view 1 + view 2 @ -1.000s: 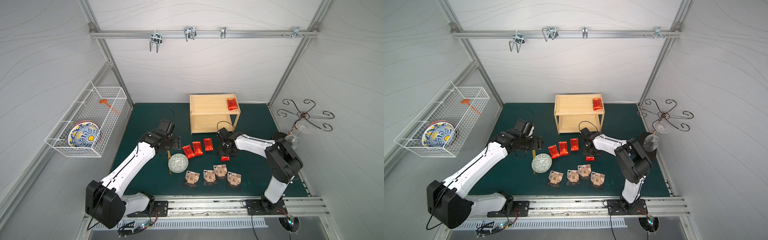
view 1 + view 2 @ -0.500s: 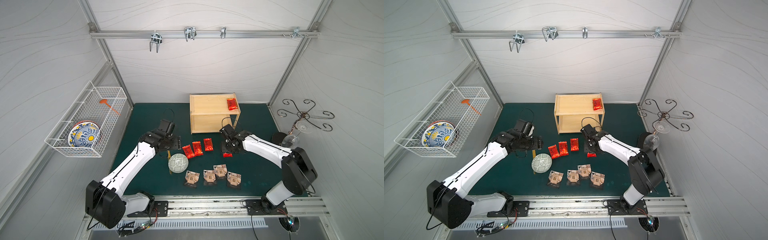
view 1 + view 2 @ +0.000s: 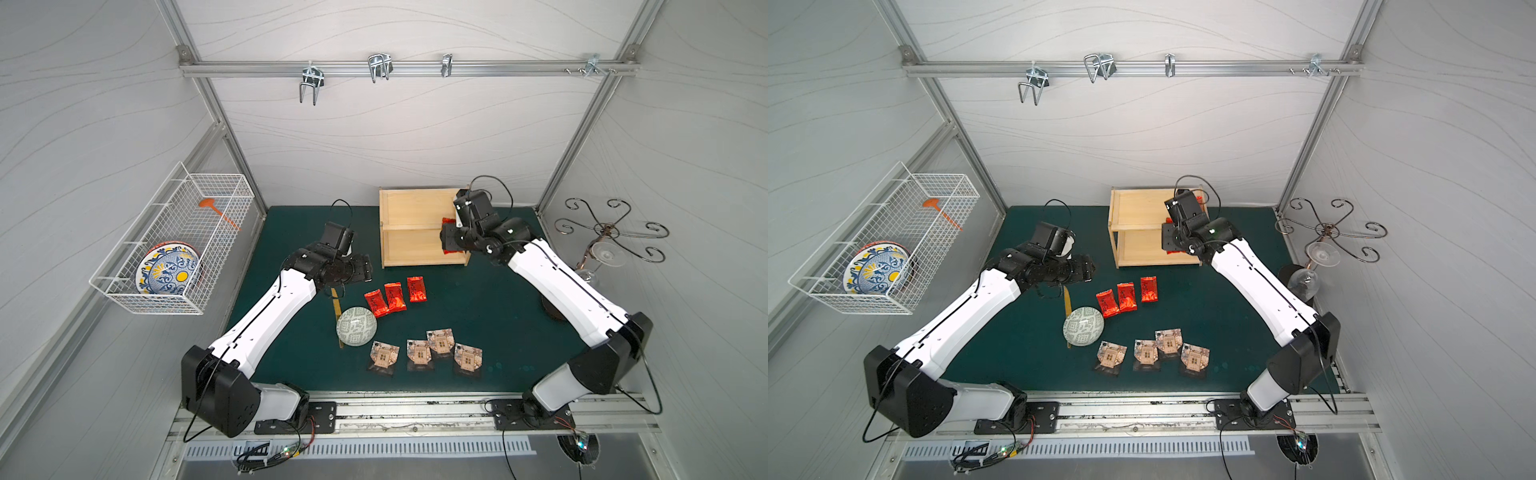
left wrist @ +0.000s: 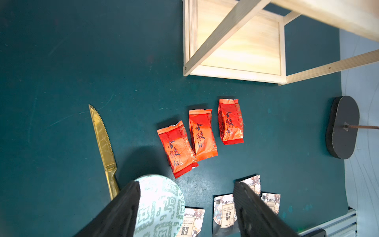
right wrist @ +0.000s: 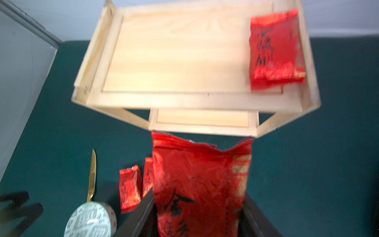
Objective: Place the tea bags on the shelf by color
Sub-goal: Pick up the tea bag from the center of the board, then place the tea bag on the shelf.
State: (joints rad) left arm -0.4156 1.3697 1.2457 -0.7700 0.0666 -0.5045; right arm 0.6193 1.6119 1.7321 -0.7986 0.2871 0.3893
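In both top views the shelf (image 3: 415,208) stands at the back of the green worktop (image 3: 478,324). The right tool (image 3: 448,243) is raised at the shelf's right front corner, clenched on a red bag (image 3: 451,250). I cannot tell whether that bag is over a tier or just in front of it. Three red bags (image 3: 395,296) lie in a row on the worktop in front of the shelf, and four black-edged bags (image 3: 419,353) lie nearer the front edge. A bowl (image 3: 356,326) sits left of them, touching a knife (image 3: 336,301). The left tool (image 3: 363,269) hovers left of the shelf, released.

In the left wrist view the left tool's fingers (image 4: 127,205) stand wide apart, above the bowl and the black-edged bags. The three red bags lie beyond them, with the knife to one side and the shelf's lower tier further off.

The right wrist view is blurred. The red bag stands upright between the right tool's fingers (image 5: 254,217), in front of the shelf. A second red bag (image 5: 274,47) lies flat at one end of the top tier, against the rim.
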